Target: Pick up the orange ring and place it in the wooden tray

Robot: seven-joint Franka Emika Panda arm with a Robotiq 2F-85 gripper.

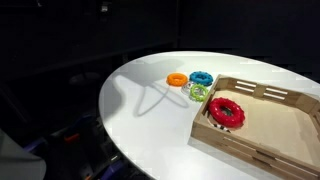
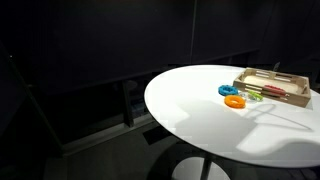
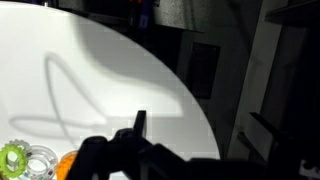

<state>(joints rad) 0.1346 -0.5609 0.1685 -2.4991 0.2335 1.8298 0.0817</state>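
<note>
The orange ring (image 1: 177, 79) lies flat on the white round table (image 1: 140, 120), just outside the wooden tray (image 1: 285, 128). It also shows in an exterior view (image 2: 235, 101) and partly at the bottom left of the wrist view (image 3: 65, 165). The tray (image 2: 272, 85) is light plywood with slotted sides. My gripper (image 3: 141, 128) shows only as a dark silhouette at the bottom of the wrist view, high above the table and apart from the ring. One finger stands out and the rest is lost in shadow. The gripper is nearly lost in the dark near the top of the first exterior view and out of the second.
A blue ring (image 1: 201, 78) and a green ring (image 1: 198, 92) lie next to the orange ring, by the tray's corner. A larger red ring (image 1: 226, 111) lies inside the tray. The arm's shadow falls on the table. The surroundings are dark.
</note>
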